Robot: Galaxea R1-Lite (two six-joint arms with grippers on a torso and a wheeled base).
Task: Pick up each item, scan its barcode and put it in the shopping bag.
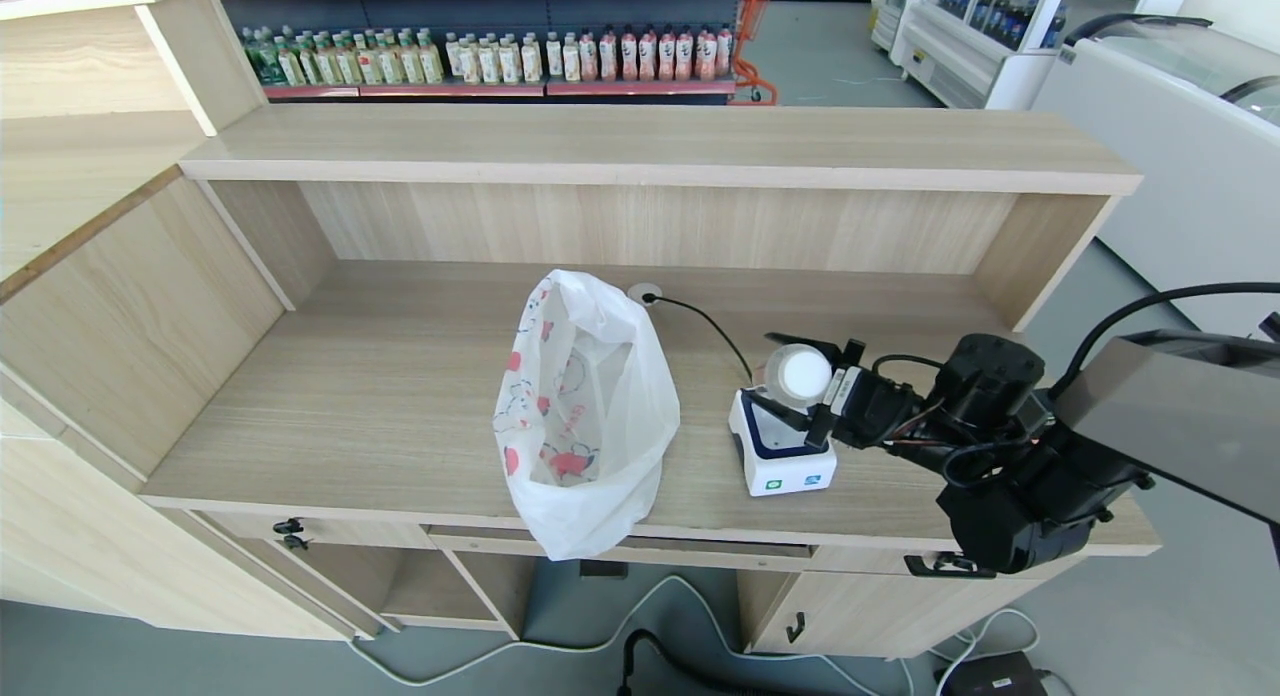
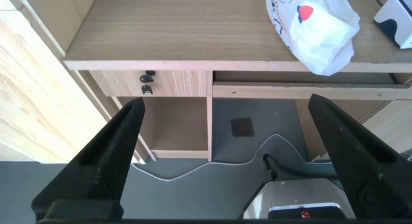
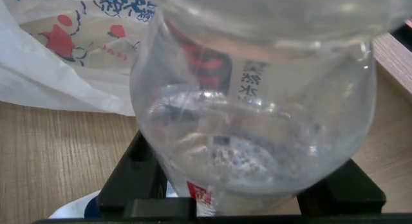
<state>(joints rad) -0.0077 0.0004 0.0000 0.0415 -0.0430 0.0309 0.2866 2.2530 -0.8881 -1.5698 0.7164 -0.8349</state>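
— Where's the bottle (image 3: 257,121)?
— My right gripper (image 1: 790,378) clamps it just above the scanner (image 1: 788,464). The bag (image 1: 585,416) stands beside it on the counter (image 1: 380,396).
— And your left gripper (image 2: 225,161)?
— Spread wide, down in front of the counter.

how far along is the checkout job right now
Pickup looks done: the right gripper is shut on a clear bottle. In hand: it holds the bottle over the scanner, so scanning. To do: dropping it into the shopping bag, whose contents I cannot tell. The left gripper hangs open, holding nothing.
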